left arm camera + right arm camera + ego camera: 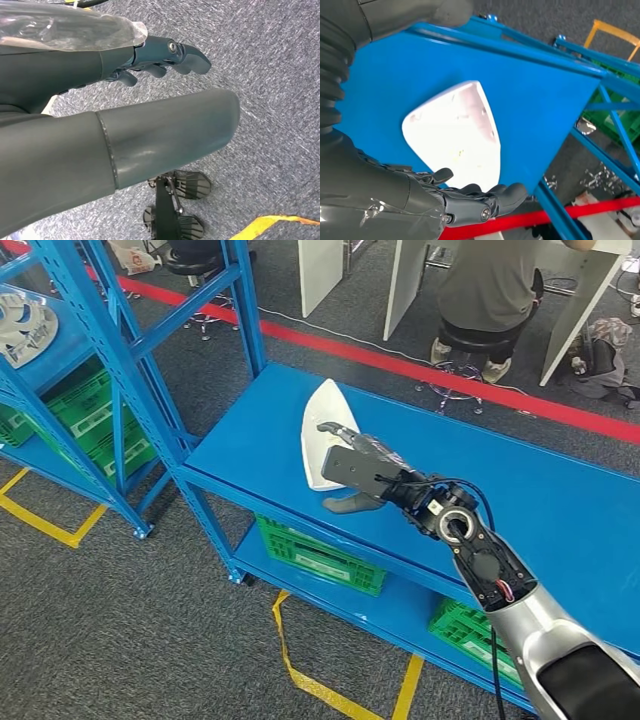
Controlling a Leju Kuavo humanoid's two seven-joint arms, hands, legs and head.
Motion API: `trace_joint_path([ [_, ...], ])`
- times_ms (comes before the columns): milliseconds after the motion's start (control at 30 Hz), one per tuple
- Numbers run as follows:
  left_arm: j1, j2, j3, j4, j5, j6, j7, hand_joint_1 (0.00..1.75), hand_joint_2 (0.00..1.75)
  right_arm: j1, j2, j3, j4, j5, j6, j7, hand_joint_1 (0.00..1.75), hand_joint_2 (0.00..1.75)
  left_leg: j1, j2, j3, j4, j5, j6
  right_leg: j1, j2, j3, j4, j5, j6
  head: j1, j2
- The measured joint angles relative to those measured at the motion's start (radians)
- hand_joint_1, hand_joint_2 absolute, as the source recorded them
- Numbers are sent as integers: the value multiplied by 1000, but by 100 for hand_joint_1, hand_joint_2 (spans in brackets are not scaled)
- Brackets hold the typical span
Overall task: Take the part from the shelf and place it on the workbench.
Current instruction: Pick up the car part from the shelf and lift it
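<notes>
Looking down my right arm, I see the right hand (355, 468) just over the white part (321, 430), fingers (471, 202) spread and holding nothing. The part lies flat on the blue workbench (528, 500), near its left end, so I judge the placing done and the release under way. Next I'd lift the hand straight away without dragging the part. My left hand (158, 57) hangs over the floor, fingers loosely extended, empty. Beyond, the blue shelf (113, 360) stands to the left.

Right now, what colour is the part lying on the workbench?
White. The part lies on the blue workbench, clearest in the right wrist view.
</notes>
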Motion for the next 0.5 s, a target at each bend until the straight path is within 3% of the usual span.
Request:
trace_joint_path([
  [500, 20, 2, 15, 0, 10, -2, -2, 0, 0, 135, -53, -54, -5, -23, -53, 88, 0, 175, 0, 0, 1, 0, -1, 2, 0, 1, 0, -2, 0, 0, 0, 0],
])
